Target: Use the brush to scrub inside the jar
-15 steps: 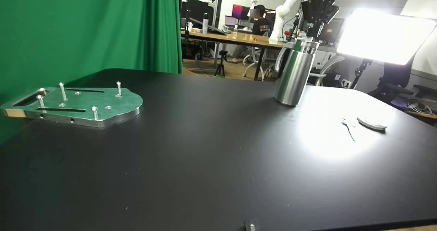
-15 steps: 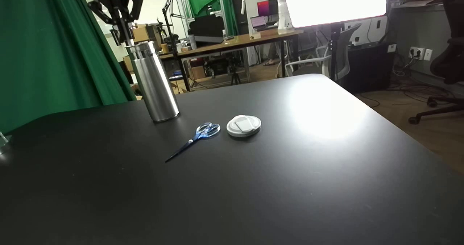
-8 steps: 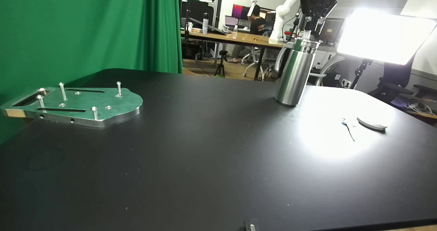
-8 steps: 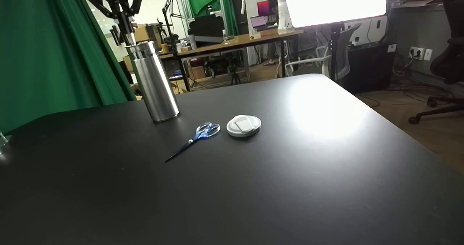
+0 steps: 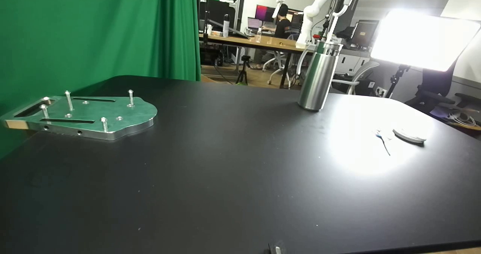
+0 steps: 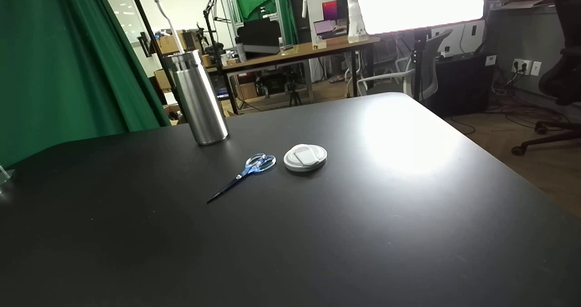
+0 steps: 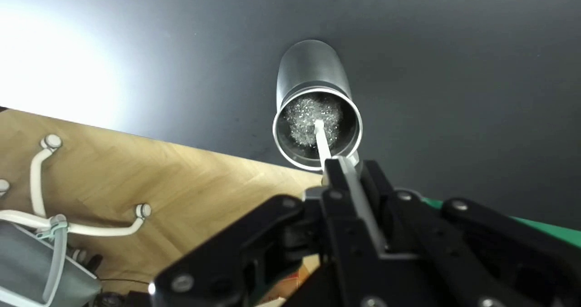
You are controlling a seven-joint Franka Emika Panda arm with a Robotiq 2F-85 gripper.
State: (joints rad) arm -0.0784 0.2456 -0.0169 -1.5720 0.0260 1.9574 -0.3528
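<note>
Brush [image 7: 322, 146] in the wrist view: clamped tight between the jaws, reaching down into the open jar [image 7: 313, 64], with bristles [image 7: 302, 121] inside at the lower end. In an exterior view: slanting up out of the jar on the desk [image 5: 225, 171]; also on the desk, well apart from the jar and near the curtain [image 5: 94, 40], 1 plate [image 5: 94, 110]. In an exterior view: slanting up likewise, with 1 pair of scissors [image 6: 245, 173] near the jar and, just beside the scissors, 1 lid [image 6: 305, 157].
</note>
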